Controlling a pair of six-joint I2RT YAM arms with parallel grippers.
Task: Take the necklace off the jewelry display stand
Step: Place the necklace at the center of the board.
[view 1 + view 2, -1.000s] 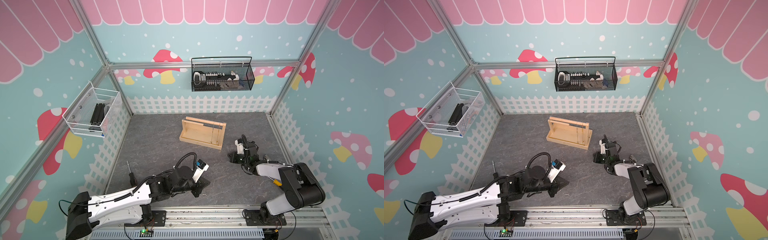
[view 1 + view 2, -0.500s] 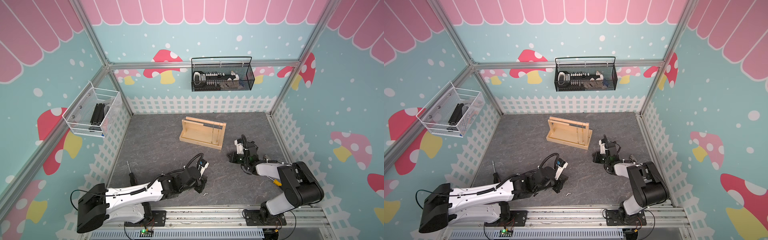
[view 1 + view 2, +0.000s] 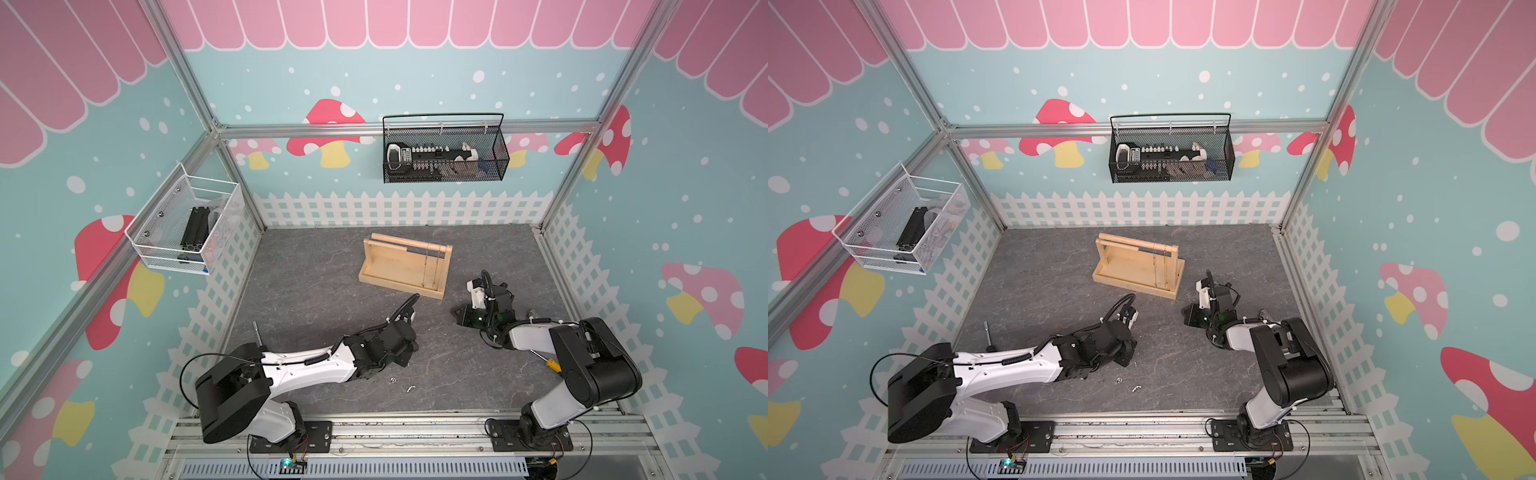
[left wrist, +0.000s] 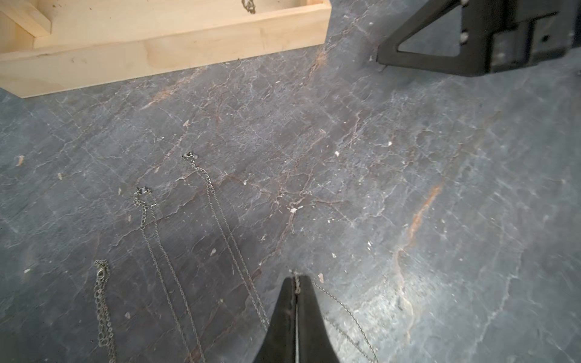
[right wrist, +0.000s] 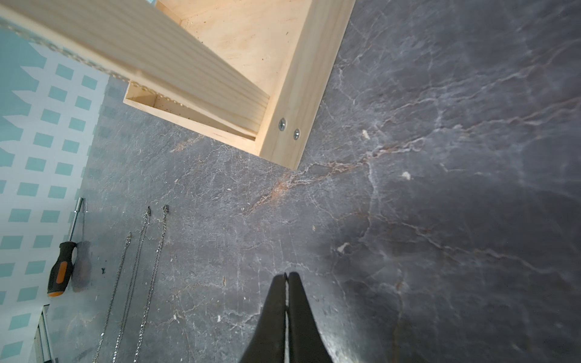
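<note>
The necklace (image 4: 333,298) is a thin metal chain, judged light, limp and easily snagged. It is best pinched on a short run of links. It trails on the grey floor, on the near side of the jewelry display stand (image 3: 390,262) and apart from it. The closed tips of the left gripper (image 4: 295,281) nip one end. The right gripper (image 5: 286,278) is closed and empty, just off the stand's near right corner.
</note>
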